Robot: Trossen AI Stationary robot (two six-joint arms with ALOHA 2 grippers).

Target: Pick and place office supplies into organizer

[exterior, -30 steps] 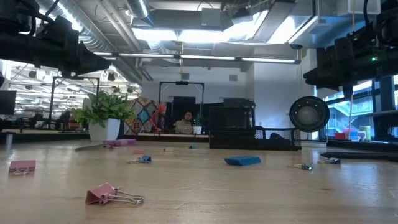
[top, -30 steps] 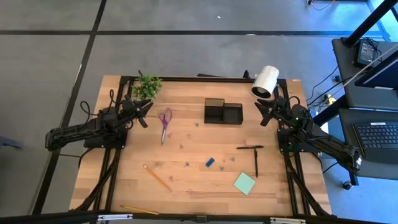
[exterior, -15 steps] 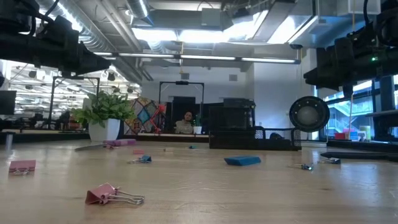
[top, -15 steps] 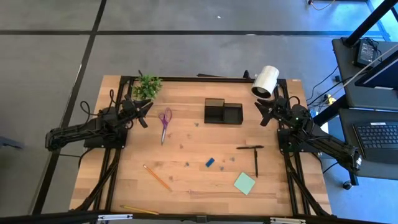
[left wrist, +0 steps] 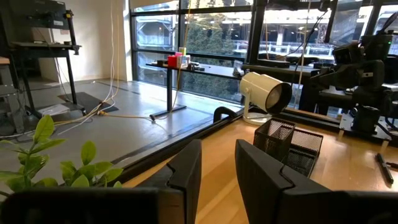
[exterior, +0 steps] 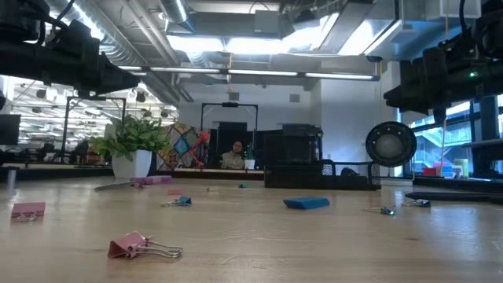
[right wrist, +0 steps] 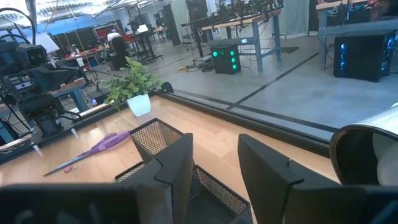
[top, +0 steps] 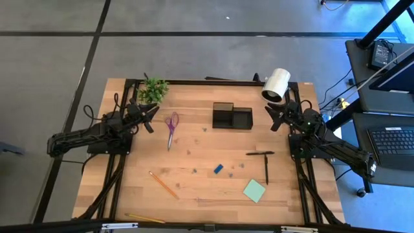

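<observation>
Seen from the high view, the black mesh organizer (top: 231, 117) stands at the table's far middle. Purple-handled scissors (top: 171, 125) lie to its left. A blue block (top: 218, 169), two black pens (top: 260, 153), a green sticky-note pad (top: 255, 190) and an orange pencil (top: 163, 184) lie nearer. A yellow pencil (top: 145, 218) rests at the near edge. My left gripper (top: 150, 116) hovers open left of the scissors. My right gripper (top: 272, 118) hovers open right of the organizer. Both hold nothing.
A potted plant (top: 153, 88) stands at the far left and a white cylinder (top: 276, 85) at the far right corner. Small binder clips, some pink (exterior: 141, 246), are scattered over the middle of the table. People and desks show in the room beyond.
</observation>
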